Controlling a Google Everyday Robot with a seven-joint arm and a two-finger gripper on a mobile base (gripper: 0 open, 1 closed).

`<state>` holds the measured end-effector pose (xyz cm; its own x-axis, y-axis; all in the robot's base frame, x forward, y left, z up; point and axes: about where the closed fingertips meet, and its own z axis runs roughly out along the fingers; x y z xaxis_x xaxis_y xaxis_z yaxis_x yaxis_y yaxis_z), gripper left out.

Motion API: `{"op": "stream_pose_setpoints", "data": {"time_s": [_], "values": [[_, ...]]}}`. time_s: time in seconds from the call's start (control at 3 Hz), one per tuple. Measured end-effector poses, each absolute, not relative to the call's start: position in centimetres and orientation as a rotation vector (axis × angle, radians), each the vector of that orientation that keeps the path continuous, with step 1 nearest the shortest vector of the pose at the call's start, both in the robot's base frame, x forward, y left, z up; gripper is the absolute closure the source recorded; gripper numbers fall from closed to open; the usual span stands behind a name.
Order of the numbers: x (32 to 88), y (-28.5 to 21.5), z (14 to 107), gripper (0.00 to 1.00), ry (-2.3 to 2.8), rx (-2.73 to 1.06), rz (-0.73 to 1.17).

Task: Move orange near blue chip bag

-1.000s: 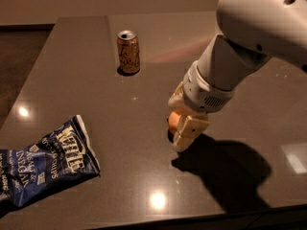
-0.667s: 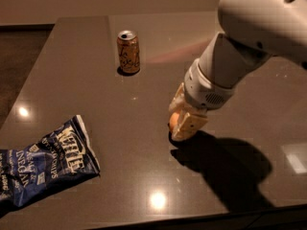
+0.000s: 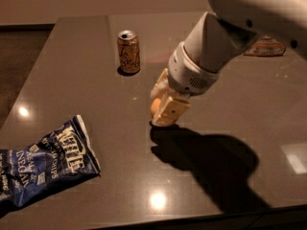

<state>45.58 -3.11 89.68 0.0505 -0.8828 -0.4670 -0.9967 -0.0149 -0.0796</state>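
The orange (image 3: 155,106) shows as a small orange patch between the cream fingers of my gripper (image 3: 162,110), near the middle of the dark table (image 3: 86,75). The gripper is shut on it and holds it just above or at the table top; most of the fruit is hidden by the fingers. The blue chip bag (image 3: 41,163) lies flat and wrinkled at the front left, well to the left of the gripper. My white arm reaches in from the upper right.
A tan-gold soda can (image 3: 129,51) stands upright behind and left of the gripper. A flat orange-brown packet (image 3: 265,47) lies at the far right, partly behind the arm. The table's front edge runs along the bottom.
The gripper with the orange has moved left toward the chip bag, staying low over the table. The can and the bag have not moved.
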Motion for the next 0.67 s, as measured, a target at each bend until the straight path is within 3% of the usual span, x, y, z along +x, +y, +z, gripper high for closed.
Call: {"op": "stream_pose_setpoints", "data": {"time_s": [0.67], "values": [[43.5, 6.8, 91.7, 1.00, 1.658, -2.002, 0.601]]}}
